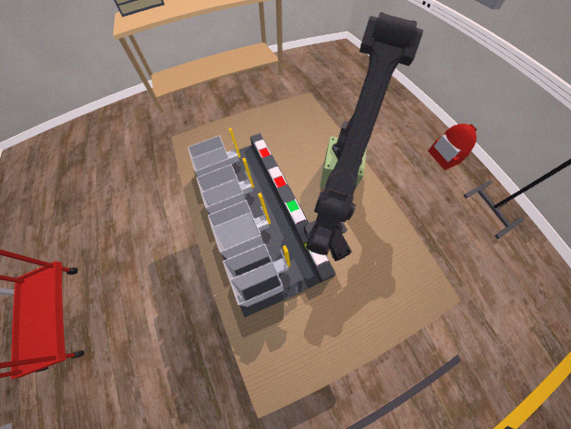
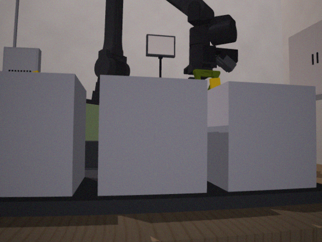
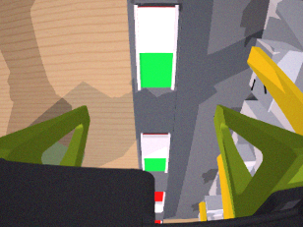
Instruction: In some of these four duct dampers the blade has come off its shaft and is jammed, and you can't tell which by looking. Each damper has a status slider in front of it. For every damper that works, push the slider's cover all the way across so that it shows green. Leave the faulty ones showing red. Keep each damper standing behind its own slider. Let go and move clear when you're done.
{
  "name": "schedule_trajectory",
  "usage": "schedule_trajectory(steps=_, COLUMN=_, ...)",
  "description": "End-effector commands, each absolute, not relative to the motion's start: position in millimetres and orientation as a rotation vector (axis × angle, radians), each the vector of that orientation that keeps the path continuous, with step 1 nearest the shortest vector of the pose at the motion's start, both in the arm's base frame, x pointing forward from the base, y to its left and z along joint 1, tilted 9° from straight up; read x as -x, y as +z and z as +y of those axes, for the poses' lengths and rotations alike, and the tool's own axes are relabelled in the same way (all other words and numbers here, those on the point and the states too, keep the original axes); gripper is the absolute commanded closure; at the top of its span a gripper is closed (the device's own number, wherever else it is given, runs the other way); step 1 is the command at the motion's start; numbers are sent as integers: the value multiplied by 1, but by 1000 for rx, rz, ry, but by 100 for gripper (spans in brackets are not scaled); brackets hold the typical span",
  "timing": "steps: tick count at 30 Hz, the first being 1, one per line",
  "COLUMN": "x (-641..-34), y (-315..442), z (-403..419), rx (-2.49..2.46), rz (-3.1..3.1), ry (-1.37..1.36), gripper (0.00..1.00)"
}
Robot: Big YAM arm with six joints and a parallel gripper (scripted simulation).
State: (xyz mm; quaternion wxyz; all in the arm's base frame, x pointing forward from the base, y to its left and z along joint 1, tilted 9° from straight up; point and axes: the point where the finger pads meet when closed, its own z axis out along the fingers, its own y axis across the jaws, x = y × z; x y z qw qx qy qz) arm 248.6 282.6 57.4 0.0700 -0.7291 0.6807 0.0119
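Observation:
Four grey box dampers stand in a row in the top view: the far one, the second, the third and the nearest. The nearest has a dark opening on each side of its blade, and its yellow lever looks shorter than the others. The far slider and the second slider show red. The third slider shows green. The nearest slider shows green in the wrist view. My gripper is open and empty above the slider strip, between the nearest and third sliders.
The yellow levers of the far, second and third dampers rise between boxes and slider strip. The nearest lever stands beside my right finger in the wrist view. The arm's green base stands across the strip from the dampers.

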Motion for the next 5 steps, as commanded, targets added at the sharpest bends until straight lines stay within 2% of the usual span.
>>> schedule_trajectory(steps=1, x=-267, y=83, z=300, rx=2157, rz=2004, ry=43, gripper=0)
schedule_trajectory(steps=5, x=-267, y=83, z=300, rx=2157, rz=2004, ry=43, gripper=0)
